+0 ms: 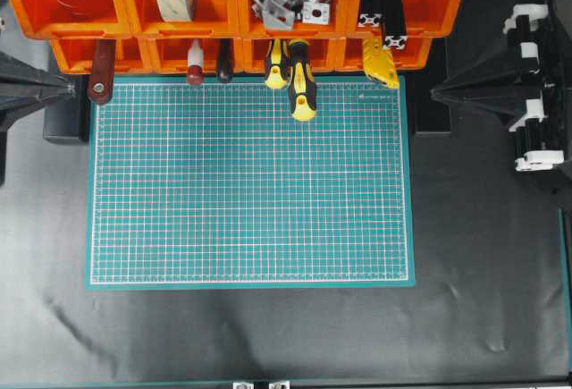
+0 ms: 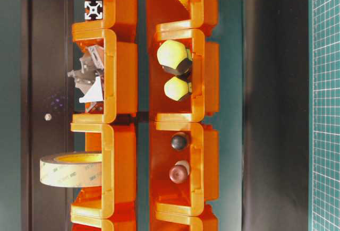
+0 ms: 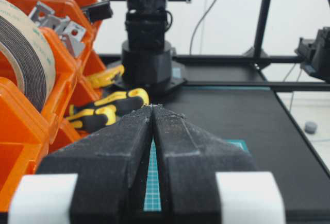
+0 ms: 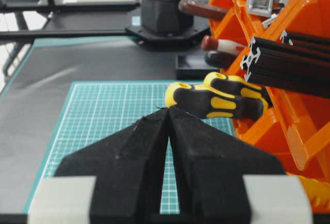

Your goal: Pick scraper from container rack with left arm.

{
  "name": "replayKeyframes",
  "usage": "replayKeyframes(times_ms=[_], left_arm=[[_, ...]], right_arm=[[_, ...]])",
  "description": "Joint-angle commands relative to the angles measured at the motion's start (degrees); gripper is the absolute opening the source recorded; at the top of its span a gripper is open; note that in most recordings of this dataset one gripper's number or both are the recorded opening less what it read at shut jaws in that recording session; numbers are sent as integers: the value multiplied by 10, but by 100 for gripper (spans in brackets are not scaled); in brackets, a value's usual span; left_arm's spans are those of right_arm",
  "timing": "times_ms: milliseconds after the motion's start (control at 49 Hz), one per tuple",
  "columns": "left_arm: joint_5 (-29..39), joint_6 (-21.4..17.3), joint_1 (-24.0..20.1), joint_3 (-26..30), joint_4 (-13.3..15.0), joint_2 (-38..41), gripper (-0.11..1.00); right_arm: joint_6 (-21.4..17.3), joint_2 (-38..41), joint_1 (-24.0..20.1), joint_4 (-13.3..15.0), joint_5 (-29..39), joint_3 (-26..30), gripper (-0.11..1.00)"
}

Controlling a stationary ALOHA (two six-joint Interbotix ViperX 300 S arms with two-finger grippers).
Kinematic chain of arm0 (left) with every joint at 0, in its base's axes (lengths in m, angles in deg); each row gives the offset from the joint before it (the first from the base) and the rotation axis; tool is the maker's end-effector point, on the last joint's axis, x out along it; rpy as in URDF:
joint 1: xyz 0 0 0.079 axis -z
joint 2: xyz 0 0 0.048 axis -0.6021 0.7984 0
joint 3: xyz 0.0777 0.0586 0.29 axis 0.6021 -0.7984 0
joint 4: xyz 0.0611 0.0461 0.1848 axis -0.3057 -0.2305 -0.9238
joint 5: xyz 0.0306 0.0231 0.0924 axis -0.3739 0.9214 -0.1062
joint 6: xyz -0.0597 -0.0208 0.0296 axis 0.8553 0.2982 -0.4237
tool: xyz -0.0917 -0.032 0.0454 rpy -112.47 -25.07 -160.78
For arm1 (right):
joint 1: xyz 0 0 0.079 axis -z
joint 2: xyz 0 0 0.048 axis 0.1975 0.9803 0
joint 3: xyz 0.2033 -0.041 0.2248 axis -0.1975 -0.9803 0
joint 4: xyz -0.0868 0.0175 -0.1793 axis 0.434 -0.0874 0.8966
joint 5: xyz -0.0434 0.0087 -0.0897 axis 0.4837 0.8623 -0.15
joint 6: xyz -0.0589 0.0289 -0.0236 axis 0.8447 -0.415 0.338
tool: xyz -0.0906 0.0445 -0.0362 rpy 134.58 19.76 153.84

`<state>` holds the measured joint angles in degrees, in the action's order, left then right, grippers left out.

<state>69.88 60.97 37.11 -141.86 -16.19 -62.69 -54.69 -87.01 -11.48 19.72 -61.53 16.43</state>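
A black-covered desk (image 1: 483, 255) is observed, with a green gridded cutting mat (image 1: 250, 183) laid on it between the two grippers. The container rack (image 1: 232, 13), a two-tier row of orange bins, is set along the far edge of the mat, ahead and to the side of each gripper. The left gripper (image 3: 153, 108) is seen with its jaws pressed together at the tips and nothing between them; the right gripper (image 4: 168, 109) is likewise closed and empty. The scraper (image 1: 101, 71) is lodged in the lower bin nearest the left gripper, its reddish-brown handle with ringed hole projecting over the mat corner, apart from the gripper. Two yellow-and-black screwdrivers (image 1: 299, 76) protrude further along.
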Motion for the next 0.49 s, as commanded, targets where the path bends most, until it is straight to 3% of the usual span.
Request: replayKeyframes(times_ms=[0, 61, 123, 204, 470], left_arm=[[31, 4, -3, 30, -27, 9, 6], [78, -4, -2, 54, -28, 7, 8], [147, -13, 4, 92, -29, 4, 0], [235, -33, 9, 135, -32, 0, 0], [515, -141, 62, 274, -34, 30, 0]], right_arm=[[-4, 6, 4, -2, -10, 20, 2], [-4, 5, 3, -6, -14, 25, 3], [-10, 4, 4, -10, -20, 29, 0], [-16, 3, 4, -10, -24, 28, 0], [-31, 2, 4, -10, -25, 29, 0]])
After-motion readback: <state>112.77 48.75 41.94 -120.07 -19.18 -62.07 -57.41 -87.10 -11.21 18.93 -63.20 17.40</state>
